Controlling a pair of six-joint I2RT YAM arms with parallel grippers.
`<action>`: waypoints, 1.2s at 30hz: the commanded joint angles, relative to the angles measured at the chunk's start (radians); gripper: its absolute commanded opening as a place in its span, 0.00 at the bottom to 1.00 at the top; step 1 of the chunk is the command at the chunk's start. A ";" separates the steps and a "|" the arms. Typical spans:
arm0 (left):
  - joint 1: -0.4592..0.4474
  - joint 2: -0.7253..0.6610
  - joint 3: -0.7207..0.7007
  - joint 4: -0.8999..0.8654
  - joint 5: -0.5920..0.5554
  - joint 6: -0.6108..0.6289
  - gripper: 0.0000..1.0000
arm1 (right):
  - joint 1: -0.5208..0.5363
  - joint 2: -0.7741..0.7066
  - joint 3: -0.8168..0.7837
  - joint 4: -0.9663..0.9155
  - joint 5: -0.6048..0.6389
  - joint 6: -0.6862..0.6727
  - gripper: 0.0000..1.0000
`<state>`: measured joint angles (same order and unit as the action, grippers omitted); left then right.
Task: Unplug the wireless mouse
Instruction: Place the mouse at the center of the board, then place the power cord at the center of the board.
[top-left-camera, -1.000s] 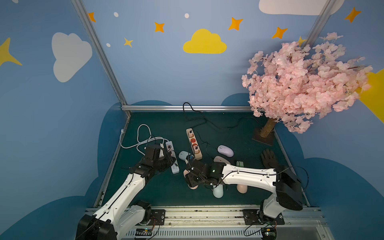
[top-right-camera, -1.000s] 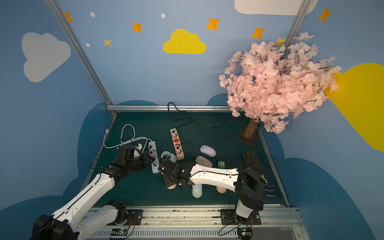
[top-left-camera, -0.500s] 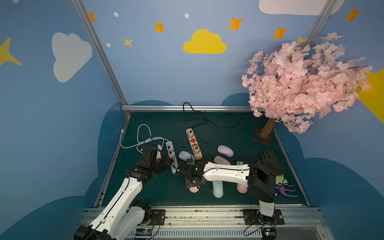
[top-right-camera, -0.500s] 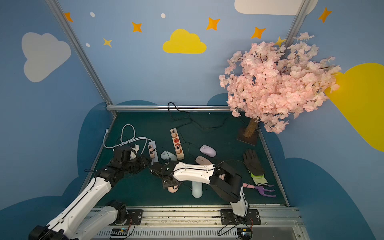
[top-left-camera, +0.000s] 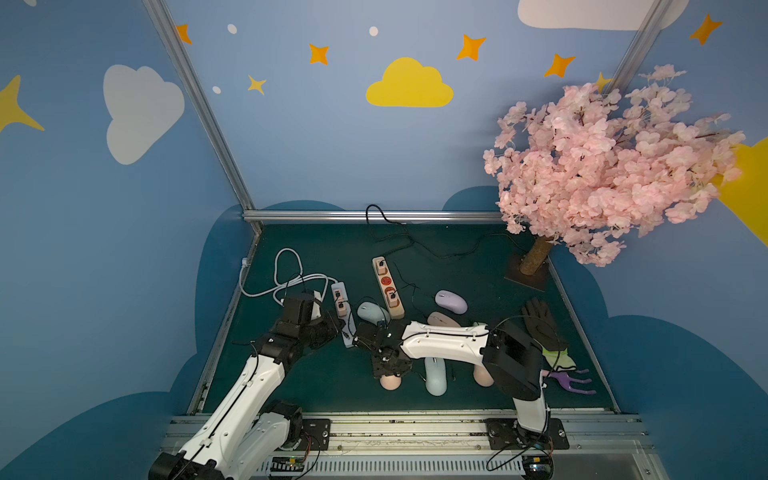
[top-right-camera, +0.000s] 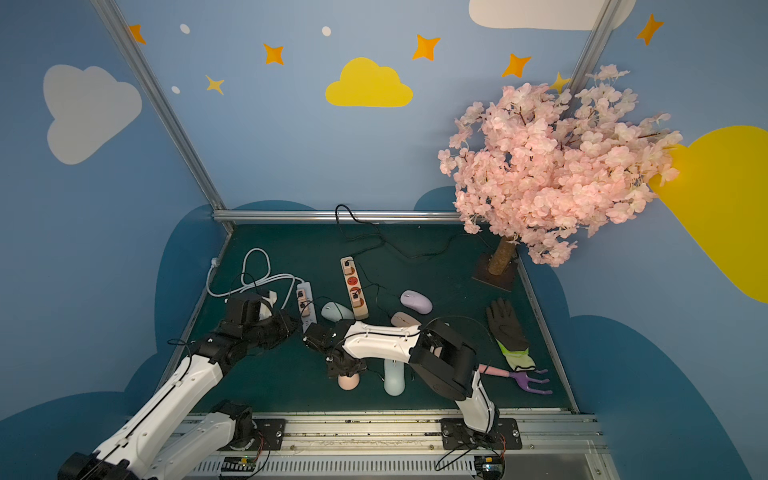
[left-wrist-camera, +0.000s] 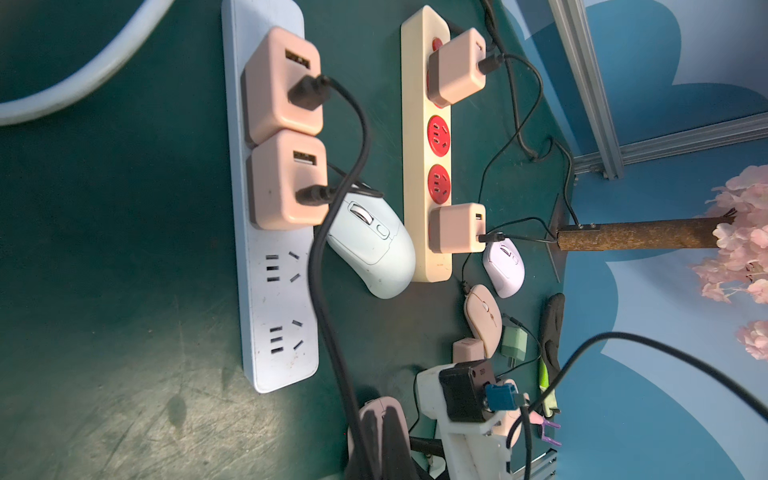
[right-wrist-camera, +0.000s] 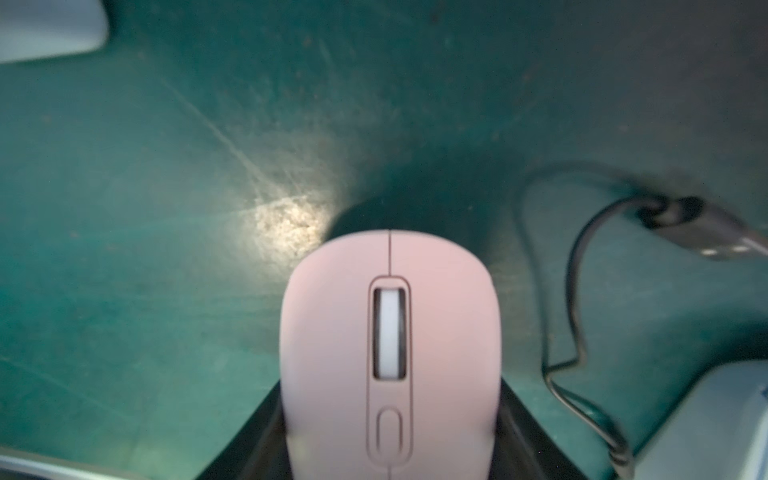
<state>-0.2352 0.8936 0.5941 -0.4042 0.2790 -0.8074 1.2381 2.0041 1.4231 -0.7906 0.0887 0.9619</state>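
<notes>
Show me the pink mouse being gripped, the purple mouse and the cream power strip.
gripped pink mouse (right-wrist-camera: 332, 332), right wrist view, shell beside the scroll wheel.
purple mouse (top-left-camera: 451, 301), in a top view, its top shell.
cream power strip (left-wrist-camera: 415, 160), left wrist view, body between red sockets.

The left arm (top-left-camera: 253, 386) and right arm (top-left-camera: 444, 344) share glossy white moulded shells, boxy matte-black joint housings (top-left-camera: 513, 365), thin black cables (left-wrist-camera: 623, 334) looping outside, a small blue connector block (left-wrist-camera: 500, 397) on the right wrist, and black bolted base plates (top-left-camera: 316, 428) at six o'clock.

Blossom tree (top-left-camera: 602, 174), black glove (top-left-camera: 540, 321), purple rake (top-left-camera: 567, 379).
</notes>
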 joint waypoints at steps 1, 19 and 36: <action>0.008 -0.012 -0.010 -0.013 0.012 0.019 0.04 | -0.003 0.013 0.004 -0.012 -0.021 -0.001 0.54; 0.012 0.000 0.098 -0.293 -0.185 0.157 0.16 | 0.040 -0.289 -0.150 0.191 0.096 -0.175 0.68; -0.036 0.283 0.303 -0.321 -0.312 0.281 0.66 | -0.046 -0.522 -0.368 0.433 0.016 -0.353 0.60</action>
<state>-0.2634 1.1316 0.8677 -0.6918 0.0273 -0.5663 1.2221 1.5410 1.0859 -0.4179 0.1253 0.6365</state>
